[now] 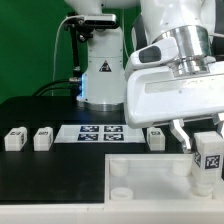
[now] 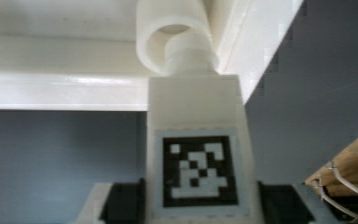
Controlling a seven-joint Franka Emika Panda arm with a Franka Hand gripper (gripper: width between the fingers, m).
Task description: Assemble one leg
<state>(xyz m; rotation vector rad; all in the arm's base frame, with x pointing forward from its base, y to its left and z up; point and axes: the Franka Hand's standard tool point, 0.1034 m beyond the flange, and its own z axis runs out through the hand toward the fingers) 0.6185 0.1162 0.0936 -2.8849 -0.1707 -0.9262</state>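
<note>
Exterior view first: four legs in all. Three sit loose on the black table (image 1: 40,165): two (image 1: 14,139) (image 1: 42,139) at the exterior view's left, one (image 1: 157,137) just beside the marker board (image 1: 100,132). The fourth leg (image 1: 207,165) stands upright in the gripper (image 1: 203,142), over the right corner of the one white tabletop (image 1: 140,185).

Wrist view now: the gripper (image 2: 194,202) pinches that leg (image 2: 197,120), one finger on either side, marker facing the camera. The leg's far end meets a round socket (image 2: 176,45) on the tabletop (image 2: 51,90).

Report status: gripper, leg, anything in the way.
Gripper shut on the leg. It stands upright at the tray corner. Nothing blocking seen.
</note>
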